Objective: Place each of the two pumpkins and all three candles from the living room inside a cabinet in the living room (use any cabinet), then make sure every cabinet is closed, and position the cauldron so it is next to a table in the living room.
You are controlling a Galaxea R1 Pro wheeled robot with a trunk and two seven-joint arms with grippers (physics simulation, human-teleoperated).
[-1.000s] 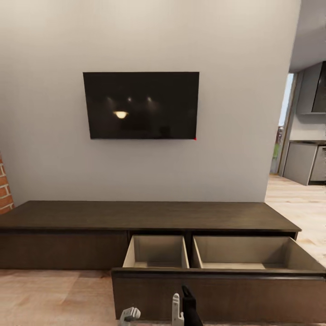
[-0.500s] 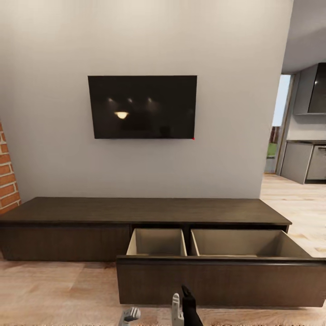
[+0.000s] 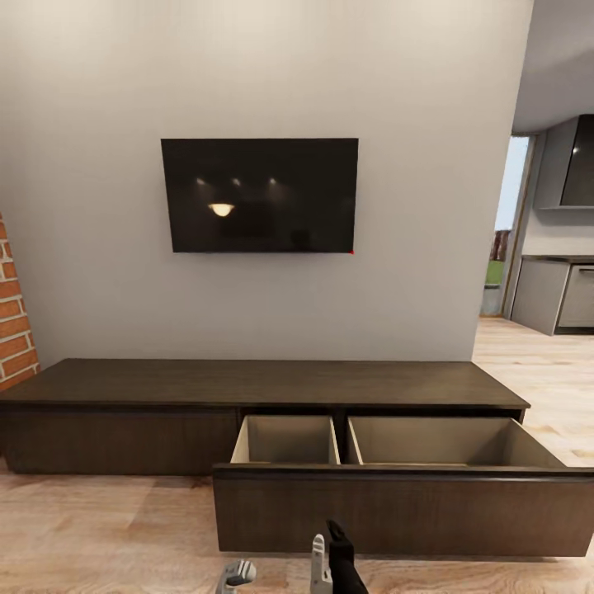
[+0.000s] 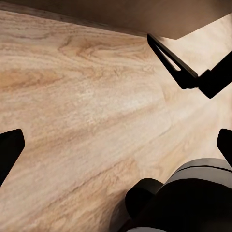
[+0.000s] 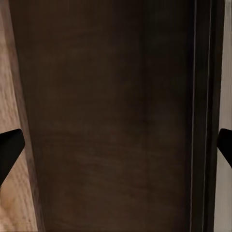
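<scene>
Two pale compartments of the cabinet's (image 3: 247, 388) pulled-out drawer (image 3: 396, 511) gape at lower centre, seemingly empty; both grippers, left (image 4: 116, 140) and right (image 5: 116, 145), spread wide, hold nothing. Driving forward risks ramming the drawer front.

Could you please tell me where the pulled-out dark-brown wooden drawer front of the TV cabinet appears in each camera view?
Head view: the dark-brown wooden drawer front spans lower centre to the right edge.
Left wrist view: a dark strip along one edge may be it; I cannot tell.
Right wrist view: its dark panel covers most of the picture.
Shared landmark: the light wood-plank floor.
</scene>
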